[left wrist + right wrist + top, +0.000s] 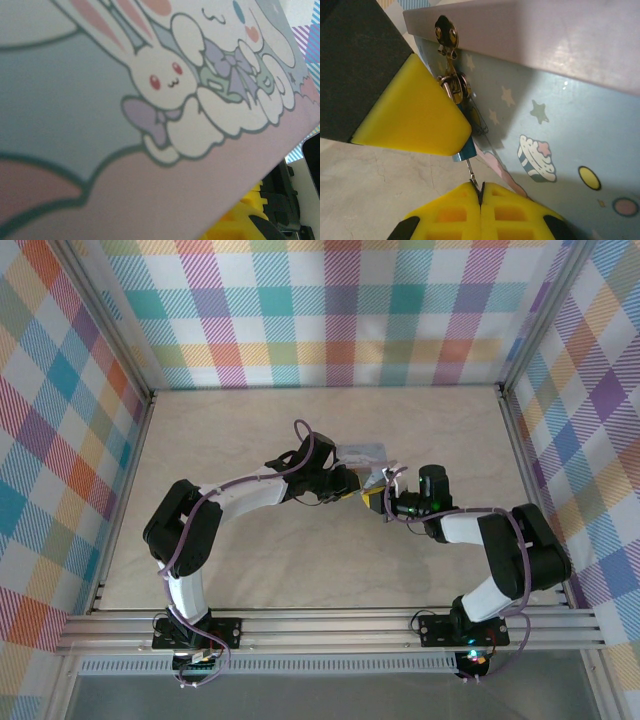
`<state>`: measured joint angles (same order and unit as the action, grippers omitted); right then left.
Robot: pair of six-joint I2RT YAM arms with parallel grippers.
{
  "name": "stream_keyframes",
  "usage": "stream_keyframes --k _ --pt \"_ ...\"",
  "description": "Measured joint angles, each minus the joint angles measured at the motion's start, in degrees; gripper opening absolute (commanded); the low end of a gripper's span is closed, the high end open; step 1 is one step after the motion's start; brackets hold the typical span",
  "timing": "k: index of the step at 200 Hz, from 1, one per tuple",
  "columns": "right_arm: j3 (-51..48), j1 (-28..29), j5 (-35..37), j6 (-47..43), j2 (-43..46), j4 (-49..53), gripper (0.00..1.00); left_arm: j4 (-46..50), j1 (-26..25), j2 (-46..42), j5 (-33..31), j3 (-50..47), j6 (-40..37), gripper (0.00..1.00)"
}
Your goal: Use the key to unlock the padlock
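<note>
The small teal padlock (465,149) hangs by its silvery shackle (451,86) from the hasp on the front of a light-blue cartoon tin (560,125). A yellow finger of my left gripper (415,110) covers most of the lock body, and the left gripper (352,488) looks shut on the padlock. My right gripper (481,187) is shut on the thin silvery key (471,172). The key's tip reaches up to the bottom of the lock body. Both grippers meet at the tin's front in the top view, the right gripper (384,504) just right of the left.
The tin's printed lid (150,100) sits very close under the left wrist camera, with a yellow finger (240,220) past its lower edge. The tin (362,452) stands mid-table on the beige tabletop (250,550). Checked walls enclose three sides.
</note>
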<state>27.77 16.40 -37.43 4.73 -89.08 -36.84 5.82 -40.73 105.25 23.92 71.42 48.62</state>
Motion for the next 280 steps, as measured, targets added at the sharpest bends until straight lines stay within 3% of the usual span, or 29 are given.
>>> stream_keyframes --k 248,280 --pt "4.39 0.22 2.54 5.35 -2.32 1.16 0.01 -4.68 0.68 2.51 -1.01 0.85 0.24 0.04" --pt "2.71 0.28 3.89 6.54 -2.49 0.85 0.01 -5.29 0.66 3.98 0.15 0.85 0.98 0.11"
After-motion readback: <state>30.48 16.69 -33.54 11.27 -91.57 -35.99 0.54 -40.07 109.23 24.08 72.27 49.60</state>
